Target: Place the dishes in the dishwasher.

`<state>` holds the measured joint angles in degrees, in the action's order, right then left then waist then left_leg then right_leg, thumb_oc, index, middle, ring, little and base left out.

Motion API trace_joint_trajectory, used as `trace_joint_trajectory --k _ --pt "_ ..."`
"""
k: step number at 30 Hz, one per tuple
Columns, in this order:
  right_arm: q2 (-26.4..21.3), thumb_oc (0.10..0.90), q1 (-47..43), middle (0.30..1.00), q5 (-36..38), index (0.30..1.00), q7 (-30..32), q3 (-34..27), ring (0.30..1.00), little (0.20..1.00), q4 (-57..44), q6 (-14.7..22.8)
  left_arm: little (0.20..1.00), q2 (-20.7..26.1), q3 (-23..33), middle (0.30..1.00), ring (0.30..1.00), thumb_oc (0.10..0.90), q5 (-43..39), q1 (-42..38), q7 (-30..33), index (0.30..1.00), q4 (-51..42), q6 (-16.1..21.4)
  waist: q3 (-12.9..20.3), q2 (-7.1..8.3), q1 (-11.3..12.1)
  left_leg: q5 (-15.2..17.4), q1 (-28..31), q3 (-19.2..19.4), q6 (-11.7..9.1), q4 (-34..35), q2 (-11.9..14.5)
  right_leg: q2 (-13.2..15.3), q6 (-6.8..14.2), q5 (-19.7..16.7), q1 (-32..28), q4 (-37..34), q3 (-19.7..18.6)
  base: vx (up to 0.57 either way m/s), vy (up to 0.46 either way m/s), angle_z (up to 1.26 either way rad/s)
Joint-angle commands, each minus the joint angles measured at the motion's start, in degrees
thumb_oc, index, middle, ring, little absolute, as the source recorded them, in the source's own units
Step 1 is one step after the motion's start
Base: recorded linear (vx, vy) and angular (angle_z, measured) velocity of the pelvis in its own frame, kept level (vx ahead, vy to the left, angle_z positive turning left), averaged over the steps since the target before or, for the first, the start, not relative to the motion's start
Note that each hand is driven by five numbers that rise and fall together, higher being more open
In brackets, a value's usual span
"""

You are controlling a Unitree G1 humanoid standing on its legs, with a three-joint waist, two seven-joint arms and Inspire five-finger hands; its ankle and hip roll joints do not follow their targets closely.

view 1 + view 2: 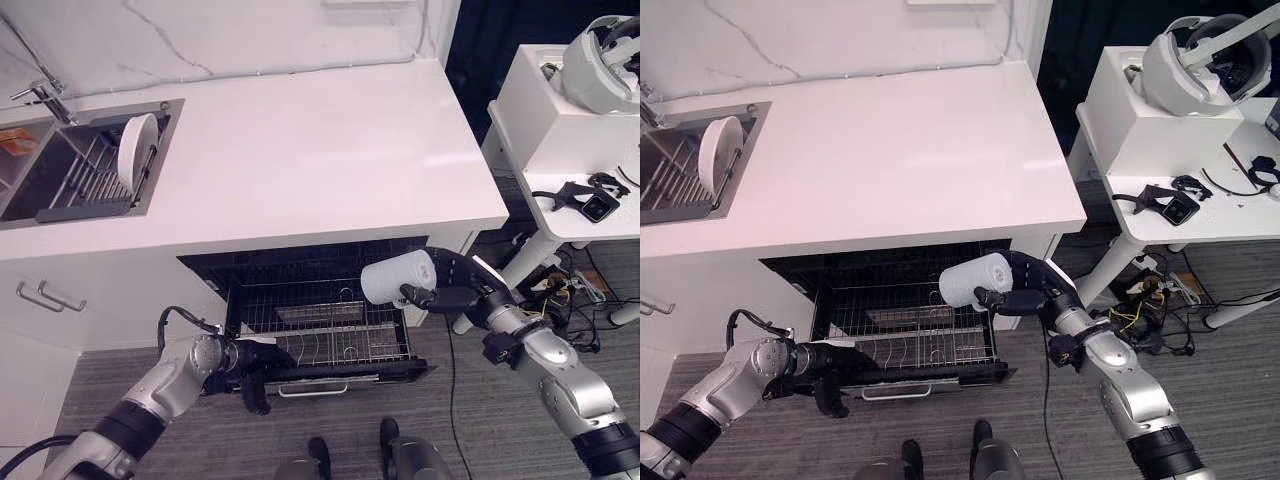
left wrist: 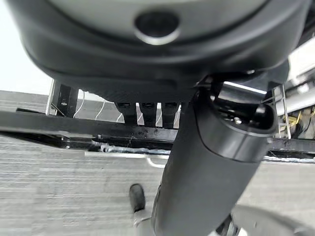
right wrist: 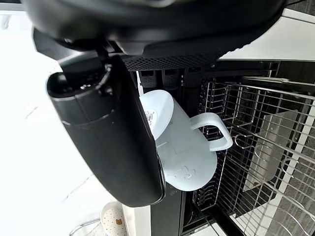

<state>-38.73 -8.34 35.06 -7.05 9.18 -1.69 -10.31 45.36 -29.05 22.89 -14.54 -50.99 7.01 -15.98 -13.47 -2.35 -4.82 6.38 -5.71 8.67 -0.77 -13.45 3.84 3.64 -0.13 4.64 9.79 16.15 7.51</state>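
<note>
A white mug (image 1: 398, 277) lies on its side in my right hand (image 1: 447, 296), which is shut on it just above the right part of the pulled-out dishwasher rack (image 1: 322, 330). In the right wrist view the mug (image 3: 182, 147) sits between thumb and fingers, its handle toward the wire rack (image 3: 256, 128). My left hand (image 1: 248, 366) is at the rack's front left, with its fingers (image 2: 147, 112) hooked over the rack's black front bar (image 2: 59, 123). A white plate (image 1: 137, 147) stands upright in the sink's drying rack.
The sink (image 1: 60, 170) with its tap is set in the white counter (image 1: 320, 150) at the far left. A white side table (image 1: 560, 130) with a helmet (image 1: 602, 60) and black straps stands to the right, cables on the floor beneath it.
</note>
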Motion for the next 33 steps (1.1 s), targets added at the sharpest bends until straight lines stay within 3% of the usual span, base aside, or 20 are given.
trace_joint_trajectory --k 1,5,9,12,13,14,18,19,20,21,25,28,33 --pt "-1.0 0.4 -8.7 0.3 3.7 0.3 -1.7 -2.6 0.3 0.3 -2.7 3.5 0.9 5.0 -6.4 0.9 0.9 0.8 6.8 12.3 -19.0 0.9 -0.9 -0.5 1.0 0.31 1.4 6.5 -0.7 2.3 -1.1 -3.7 2.4 3.9 6.7 7.3 -2.8 1.0 2.5 0.0 0.0 0.0" --pt "-1.7 0.4 -11.0 0.3 3.6 0.3 -1.8 -1.5 0.3 0.3 -1.9 1.7 0.9 6.6 -7.6 0.9 0.9 0.8 13.3 16.0 -29.5 0.9 -2.8 0.6 0.7 -0.14 1.6 6.6 -0.8 2.2 -1.3 -3.7 2.3 4.0 6.7 7.6 -2.8 1.0 2.6 0.03 0.033 0.0" --pt "-1.2 0.4 -11.1 0.3 2.5 0.3 -2.9 -1.5 0.3 0.3 -1.7 0.9 0.9 4.1 -7.7 0.9 0.9 0.8 14.0 20.0 -31.6 0.9 -2.5 -0.5 0.3 -0.38 1.5 6.8 -0.8 2.4 -1.4 -3.7 2.5 3.8 6.6 7.8 -2.7 1.0 2.2 0.02 0.028 -0.03" --pt "-1.0 0.4 -10.6 0.3 1.8 0.3 -3.2 -1.4 0.3 0.3 -1.9 0.8 0.9 3.6 -6.3 0.9 0.9 0.8 7.7 20.5 -20.8 0.9 -1.7 -1.6 0.3 -0.35 1.5 6.8 -0.6 2.6 -1.4 -3.7 2.7 3.7 6.6 7.9 -2.9 1.0 2.2 0.05 0.003 -0.09" --pt "-1.2 0.4 -9.8 0.3 1.4 0.3 -3.0 -1.4 0.3 0.3 -2.3 0.5 0.9 3.9 -4.8 0.9 0.9 0.8 1.7 19.8 -12.3 0.9 -1.8 -2.3 0.3 -0.42 1.6 7.0 0.0 2.6 -1.4 -3.7 2.7 3.6 6.6 8.4 -3.6 1.0 2.3 0.08 -0.002 -0.08" --pt "-1.4 0.4 -9.2 0.3 0.8 0.3 -2.9 -1.5 0.3 0.3 -2.4 0.6 0.9 4.2 -3.1 0.9 0.9 0.8 -2.4 19.4 -7.9 0.9 -2.6 -1.8 0.4 -0.47 1.8 6.9 0.0 2.6 -1.4 -3.7 2.7 3.6 6.5 8.4 -3.6 1.0 2.5 0.08 -0.003 -0.02" --pt "-1.7 0.4 -1.3 0.3 -5.7 0.3 -3.0 -4.2 0.3 0.3 -4.1 1.7 0.9 4.8 15.2 0.9 0.9 0.8 -29.2 14.3 8.5 0.9 -16.6 -5.9 1.0 -0.35 3.3 5.8 -0.5 1.4 -1.6 -3.7 2.3 4.5 6.3 8.0 -4.2 1.0 4.2 0.05 -0.027 0.09" --pt "-1.7 0.4 -0.9 0.3 -6.3 0.3 -3.1 -4.3 0.3 0.3 -4.0 1.5 0.9 4.8 15.8 0.9 0.9 0.8 -29.8 14.0 11.2 0.9 -16.8 -4.7 1.1 -0.32 3.4 5.8 -0.6 1.3 -1.6 -3.7 2.3 4.5 6.3 7.9 -4.2 1.0 4.3 0.04 -0.05 0.36" --pt "-1.3 0.4 1.0 0.3 -8.4 0.3 -3.2 -5.2 0.3 0.3 -2.7 2.3 0.9 6.5 20.1 0.9 0.9 0.8 -28.0 12.1 17.0 0.9 -17.6 0.2 1.1 -0.09 4.0 5.4 -0.8 0.9 -1.7 -3.7 2.1 4.9 6.3 7.8 -4.4 1.0 4.9 0.01 -0.046 0.43" --pt "-1.4 0.4 1.1 0.3 -8.6 0.3 -3.1 -5.6 0.3 0.3 -1.7 1.8 0.9 8.1 23.1 0.9 0.9 0.8 -31.0 11.5 18.5 0.9 -17.8 2.7 1.2 0.17 4.4 4.9 -1.3 0.5 -1.8 -3.7 2.0 5.0 6.2 7.5 -4.2 1.0 5.2 0.01 -0.053 0.38" --pt "0.0 0.4 1.5 0.3 -12.0 0.3 -3.2 -6.6 0.3 0.3 3.0 1.5 0.9 6.2 31.3 0.9 0.9 0.8 -44.8 14.2 20.1 0.9 -19.8 6.0 1.2 0.68 6.2 4.8 -1.2 -0.7 -2.0 -3.7 1.7 5.3 6.1 7.7 -5.0 1.0 6.4 0.01 -0.034 0.24" --pt "1.8 0.4 1.5 0.3 -15.3 0.3 -3.6 -5.7 0.3 0.3 5.8 1.4 0.9 0.3 32.4 0.9 0.9 0.8 -52.6 16.2 22.8 0.9 -21.3 9.4 1.0 1.17 7.2 4.9 -1.1 -1.4 -2.1 -3.7 1.6 5.5 5.9 7.7 -5.3 1.0 7.0 0.0 -0.023 0.08" --pt "3.7 0.4 0.7 0.3 -20.0 0.3 -3.3 -4.1 0.3 0.3 9.2 2.1 0.9 -6.9 32.4 0.9 0.9 0.8 -60.5 17.2 23.3 0.9 -23.8 11.5 0.8 2.08 8.3 4.7 -1.9 -2.1 -2.1 -3.7 1.3 5.6 5.7 7.4 -4.7 1.0 7.2 -0.03 -0.025 0.04"
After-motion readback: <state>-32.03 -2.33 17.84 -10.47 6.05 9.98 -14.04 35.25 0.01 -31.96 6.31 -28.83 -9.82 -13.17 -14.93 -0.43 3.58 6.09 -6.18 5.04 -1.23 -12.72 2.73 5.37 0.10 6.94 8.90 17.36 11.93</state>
